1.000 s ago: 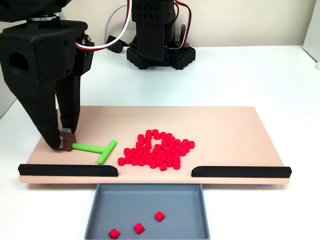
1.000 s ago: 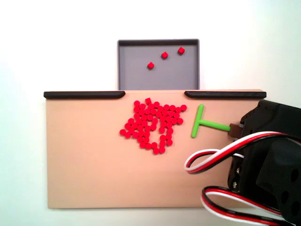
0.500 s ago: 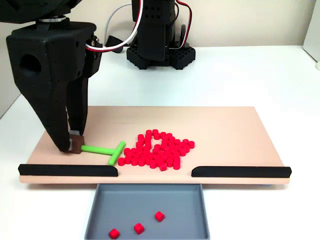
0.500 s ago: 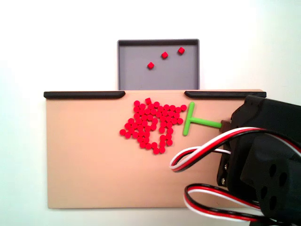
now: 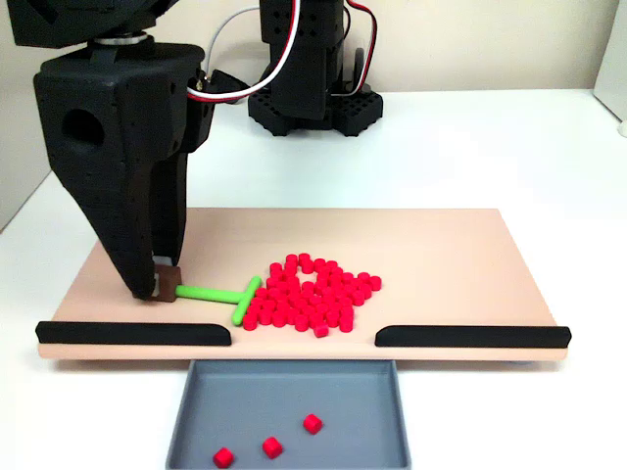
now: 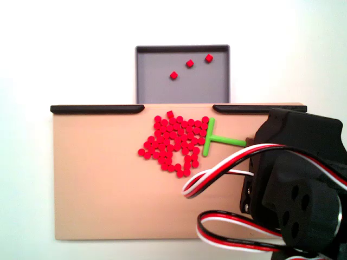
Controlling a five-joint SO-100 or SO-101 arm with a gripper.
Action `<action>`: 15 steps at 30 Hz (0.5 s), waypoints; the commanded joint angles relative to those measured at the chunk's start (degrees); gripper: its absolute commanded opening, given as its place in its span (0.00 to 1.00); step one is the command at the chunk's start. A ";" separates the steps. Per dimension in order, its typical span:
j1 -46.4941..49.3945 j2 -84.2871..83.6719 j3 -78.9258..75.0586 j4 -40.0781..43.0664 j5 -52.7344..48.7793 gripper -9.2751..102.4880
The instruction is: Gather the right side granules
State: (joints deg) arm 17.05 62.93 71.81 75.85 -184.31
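A cluster of small red granules [image 5: 309, 292] [image 6: 174, 142] lies on the tan board near its front middle. Three more red granules [image 5: 271, 446] [image 6: 190, 63] sit in the grey tray. My gripper [image 5: 165, 285] [image 6: 249, 142] is shut on the stem end of a green T-shaped tool [image 5: 223, 294] [image 6: 216, 138]. The tool's crossbar touches the edge of the granule cluster, on its left in a fixed view [image 5: 247, 299] and on its right in a fixed view [image 6: 208, 137]. The black arm hides the fingertips from above.
The tan board [image 5: 441, 255] [image 6: 97, 184] carries two black rails [image 5: 132, 333] [image 5: 472, 336] along its front edge, with a gap above the grey tray [image 5: 294, 401] [image 6: 157, 81]. The arm's base [image 5: 312, 98] stands behind the board. Red, white and black cables [image 6: 227, 173] loop over the board.
My gripper has slid the green tool toward the cluster. Its crossbar now presses on the granules and has nudged the nearest ones inward.
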 commanded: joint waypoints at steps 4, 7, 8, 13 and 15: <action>-1.14 -0.18 0.26 0.35 -17.67 0.08; -1.58 -0.18 0.26 0.35 -16.96 0.08; -1.76 -0.18 0.26 0.44 -16.79 0.08; -2.29 -0.09 0.26 0.44 -16.17 0.08; -2.37 0.00 0.35 0.44 -15.91 0.08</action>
State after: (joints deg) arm 15.47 62.84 71.81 75.85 -184.31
